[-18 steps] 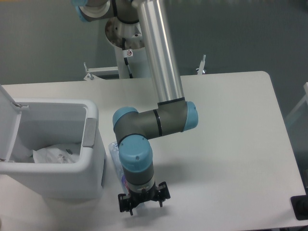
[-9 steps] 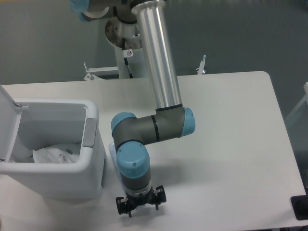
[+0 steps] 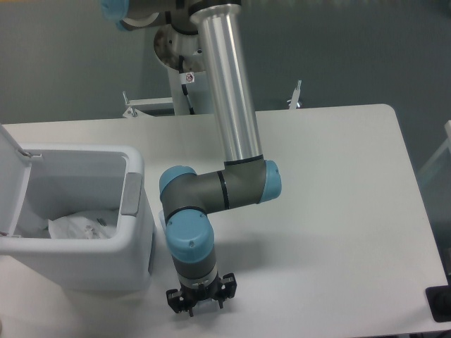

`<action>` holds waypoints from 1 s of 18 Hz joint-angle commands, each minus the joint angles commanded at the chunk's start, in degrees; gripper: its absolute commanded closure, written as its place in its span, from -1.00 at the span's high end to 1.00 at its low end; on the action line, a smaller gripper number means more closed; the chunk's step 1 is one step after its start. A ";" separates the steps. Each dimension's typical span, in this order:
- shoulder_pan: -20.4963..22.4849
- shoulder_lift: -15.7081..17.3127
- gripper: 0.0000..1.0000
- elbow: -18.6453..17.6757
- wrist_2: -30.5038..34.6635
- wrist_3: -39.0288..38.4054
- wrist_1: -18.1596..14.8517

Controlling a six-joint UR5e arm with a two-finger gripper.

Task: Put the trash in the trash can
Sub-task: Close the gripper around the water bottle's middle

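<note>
While the trash can (image 3: pixel 77 232) stands at the left edge of the white worktop (image 3: pixel 331 211) with its lid (image 3: pixel 10 176) swung up and back, the plastic bag (image 3: pixel 81 227) lies crumpled on the bottom of its open cavity, white print showing through the thin film. A grey tab (image 3: pixel 131 192) sits on the can's right rim.

Just right of the trash can, the arm (image 3: pixel 229 98) comes down from its base (image 3: pixel 176 46) behind the worktop as a long silver tube, bends at a grey elbow with blue caps (image 3: pixel 211 190), and turns straight down through a blue-capped wrist (image 3: pixel 189 236). That wrist hangs close beside the can's right wall, near its front corner.

The gripper (image 3: pixel 199 301) points down at the worktop below the wrist, forward of the can's front right corner. Only its black mounting and short black prongs show from above; the fingertips are spread apart below the wrist, but I cannot tell whether anything is between them.

The bottle is mostly hidden. A pale, clear sliver (image 3: pixel 164 224) shows in the narrow gap between the can's right wall and the wrist, which may be part of it, but too little is visible to say how it lies or whether the gripper touches it.
</note>
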 joint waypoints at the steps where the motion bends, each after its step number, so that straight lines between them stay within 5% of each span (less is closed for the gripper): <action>1: -0.09 0.18 0.02 -0.18 0.00 -0.09 0.00; 9: -0.35 0.70 -0.28 -1.06 -0.09 -0.09 0.00; 18: 0.44 3.16 -0.37 -0.44 -0.79 -0.18 0.09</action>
